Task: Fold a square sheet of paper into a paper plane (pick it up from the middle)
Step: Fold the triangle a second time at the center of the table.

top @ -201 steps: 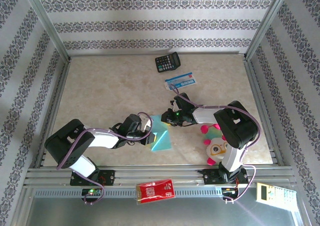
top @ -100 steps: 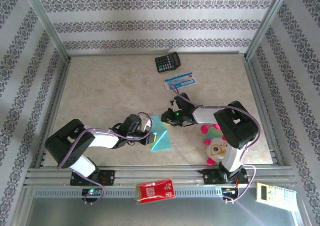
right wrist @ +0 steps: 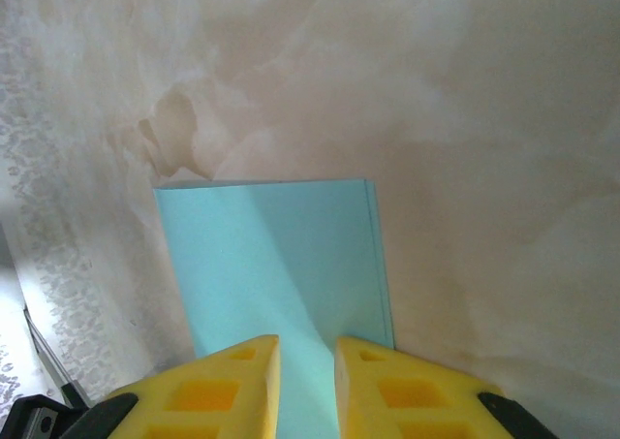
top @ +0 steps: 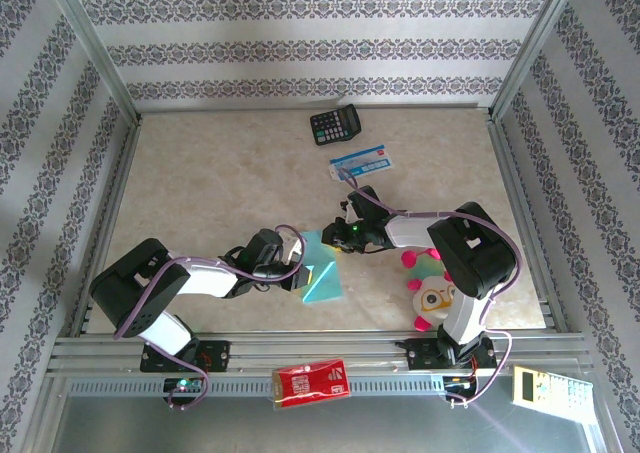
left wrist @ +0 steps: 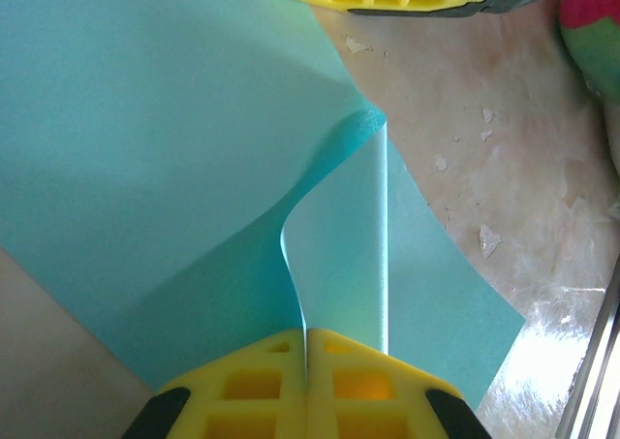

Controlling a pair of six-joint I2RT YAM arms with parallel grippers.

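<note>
Looks like an early fold to me, nowhere near a plane yet. The square sheet of paper (top: 326,281) sits low in the middle of the top view, on the table (top: 220,173) between the two arms. One side of it looks doubled over.

The left gripper (left wrist: 307,361), at the bottom of its wrist view, has its yellow fingers pressed tight together on a raised ridge of the sheet. The paper curls up off the table into that pinch.

The right gripper (right wrist: 306,366) is at the sheet's upper edge in the top view. Its fingers stand a little apart with turquoise showing in the gap, so I don't think it's clamping anything.

My guess for the next move: the right one has to pin or grab its edge while the left carries the ridge over, keeping the edges lined up. With paper this thin it could easily slip or crease crooked.
</note>
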